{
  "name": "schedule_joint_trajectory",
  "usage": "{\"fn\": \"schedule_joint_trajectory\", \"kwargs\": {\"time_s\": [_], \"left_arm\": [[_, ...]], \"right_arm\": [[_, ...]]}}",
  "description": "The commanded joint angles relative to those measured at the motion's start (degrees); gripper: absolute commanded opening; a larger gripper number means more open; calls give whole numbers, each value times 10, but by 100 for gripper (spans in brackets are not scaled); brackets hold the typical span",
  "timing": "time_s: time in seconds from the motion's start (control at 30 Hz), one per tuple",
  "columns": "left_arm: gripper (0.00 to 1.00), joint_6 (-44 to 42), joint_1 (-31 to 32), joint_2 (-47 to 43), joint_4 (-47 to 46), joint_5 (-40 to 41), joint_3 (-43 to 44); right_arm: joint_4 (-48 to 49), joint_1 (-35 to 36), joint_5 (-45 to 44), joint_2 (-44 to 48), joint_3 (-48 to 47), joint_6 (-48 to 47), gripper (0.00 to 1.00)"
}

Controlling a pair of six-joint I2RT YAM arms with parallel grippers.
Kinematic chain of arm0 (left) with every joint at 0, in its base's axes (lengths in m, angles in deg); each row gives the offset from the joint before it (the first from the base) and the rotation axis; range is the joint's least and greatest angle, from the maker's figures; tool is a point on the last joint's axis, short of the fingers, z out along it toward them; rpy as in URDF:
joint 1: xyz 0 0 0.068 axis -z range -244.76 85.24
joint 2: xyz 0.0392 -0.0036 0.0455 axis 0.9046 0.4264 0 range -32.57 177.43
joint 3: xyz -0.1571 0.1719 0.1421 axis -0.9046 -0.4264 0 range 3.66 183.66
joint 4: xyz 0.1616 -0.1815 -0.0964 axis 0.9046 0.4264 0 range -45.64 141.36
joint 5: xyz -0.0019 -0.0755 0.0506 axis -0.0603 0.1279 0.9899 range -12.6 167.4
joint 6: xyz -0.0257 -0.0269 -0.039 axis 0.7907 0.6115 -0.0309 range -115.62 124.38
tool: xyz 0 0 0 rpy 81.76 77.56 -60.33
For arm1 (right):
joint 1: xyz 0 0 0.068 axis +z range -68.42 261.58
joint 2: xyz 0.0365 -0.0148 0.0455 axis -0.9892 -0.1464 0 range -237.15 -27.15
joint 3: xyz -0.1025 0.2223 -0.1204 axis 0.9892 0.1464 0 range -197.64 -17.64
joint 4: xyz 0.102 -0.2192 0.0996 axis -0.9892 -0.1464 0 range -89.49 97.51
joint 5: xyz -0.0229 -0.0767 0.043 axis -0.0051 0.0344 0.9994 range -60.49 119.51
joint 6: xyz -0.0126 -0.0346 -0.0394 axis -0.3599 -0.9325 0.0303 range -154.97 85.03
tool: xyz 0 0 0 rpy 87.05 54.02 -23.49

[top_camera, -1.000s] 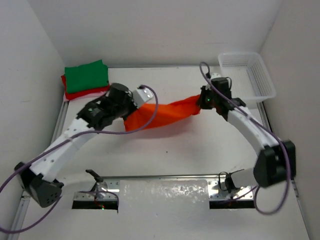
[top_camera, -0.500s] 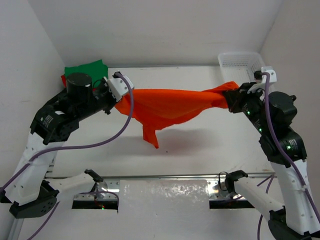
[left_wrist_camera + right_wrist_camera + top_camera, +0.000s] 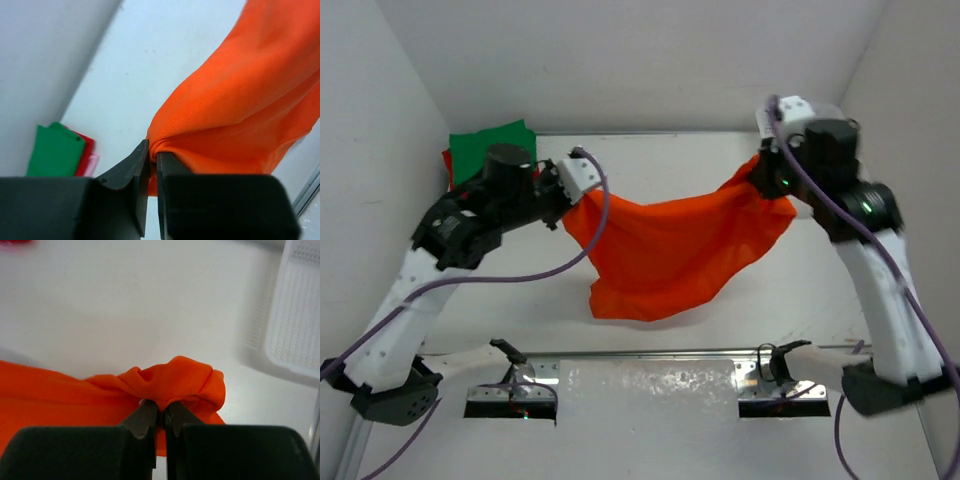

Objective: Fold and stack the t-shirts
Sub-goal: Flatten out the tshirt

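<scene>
Top external view has the orange t-shirt (image 3: pixel 670 250) hung between the two arms above the middle of the counter (image 3: pixel 660 160). Its upper edge is stretched from one hand to the other and its lower part sags in a wide belly toward the near edge. Whether the lowest fold touches the counter I cannot tell.

The left hand (image 3: pixel 152 150) is clamped on one bunched corner, jaws pressed together with only fabric between them (the left wrist view shows this plainly). The right hand (image 3: pixel 161 410) is likewise clamped on a crumpled bunch at the opposite corner, with the white mesh basket (image 3: pixel 295 315) off to its side.

At the far left corner the green t-shirt (image 3: pixel 490 148) lies folded on the red t-shirt (image 3: pixel 447 168). A sliver of the pink t-shirt (image 3: pixel 94 161) peeps out beneath them in the left wrist view.

The step in hand, as I judge it, is spreading the orange shirt in the air so it can be laid flat for folding. The other three look folded and stacked, so this should be the last. The next move calls for both arms to lower together with the top edge taut, so the hanging part meets the counter first and the rest is drawn out smooth. Which corners of the shirt are gripped I cannot tell.
</scene>
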Motion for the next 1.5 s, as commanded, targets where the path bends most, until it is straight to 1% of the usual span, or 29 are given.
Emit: {"fn": "schedule_joint_trajectory", "kwargs": {"time_s": [0.0,0.03,0.07,0.1,0.13,0.17,0.2,0.27,0.3,0.33,0.4,0.43,0.47,0.53,0.57,0.6,0.63,0.67,0.7,0.73,0.77,0.8,0.87,0.93,1.03,1.13,1.3,1.4,1.47], "left_arm": [[8,10,-9,49,-73,-16,-94],[9,3,-10,74,-88,-16,-111],[12,-4,-9,103,-116,-14,-139],[16,-5,-9,104,-130,-8,-150],[25,-7,-10,132,-161,-5,-158],[33,0,-10,161,-179,19,-168],[42,8,-10,174,-199,35,-169],[81,23,-14,200,-246,91,-160],[86,38,-17,222,-254,106,-152],[87,45,-32,232,-252,112,-141],[86,67,-74,240,-234,84,-109],[87,71,-91,235,-222,71,-105],[86,68,-104,216,-220,38,-117],[83,60,-137,189,-231,20,-147],[78,57,-144,175,-238,1,-185],[70,54,-154,148,-243,-12,-204],[58,55,-168,134,-250,-27,-239],[50,53,-181,113,-252,-54,-255],[50,52,-184,106,-252,-63,-270],[49,50,-190,99,-253,-67,-293],[49,47,-197,94,-256,-70,-304],[51,48,-212,93,-261,-71,-311],[55,54,-235,99,-264,-76,-322],[58,61,-277,108,-260,-99,-321],[59,68,-303,116,-253,-95,-322],[60,68,-306,99,-258,-84,-340],[61,68,-307,78,-259,-80,-352],[61,68,-306,76,-256,-83,-353],[61,70,-306,76,-255,-85,-354]], "right_arm": [[-39,0,-55,-228,-33,-93,5],[-49,-1,-74,-277,-61,-115,6],[-61,-2,-85,-376,-138,-116,10],[-61,-2,-94,-377,-189,-113,16],[-74,-3,-92,-475,-238,-107,33],[-90,-4,-93,-523,-348,-82,41],[-95,-5,-93,-604,-402,-71,50],[-86,-8,-95,-651,-475,-47,67],[-57,-14,-96,-657,-465,-17,72],[-40,-17,-90,-637,-444,-3,75],[24,-18,-85,-588,-331,21,85],[49,-16,-74,-523,-284,22,88],[100,-1,-53,-486,-180,11,88],[144,25,-62,-413,-80,-8,85],[165,38,-72,-340,16,-19,79],[207,63,-63,-305,65,-19,49],[233,77,-49,-234,166,-12,32],[298,104,-25,-199,215,10,7],[333,121,-19,-168,265,21,4],[361,142,-18,-141,347,25,5],[399,194,-18,-105,376,17,12],[408,220,-22,-96,398,10,29],[422,307,-38,-103,426,-9,39],[414,358,-36,-133,406,-11,52],[387,432,-39,-206,369,8,63],[395,491,-45,-267,355,32,69],[394,530,-54,-358,346,72,72],[370,536,-65,-395,335,94,71],[351,536,-86,-421,334,107,64]]}}
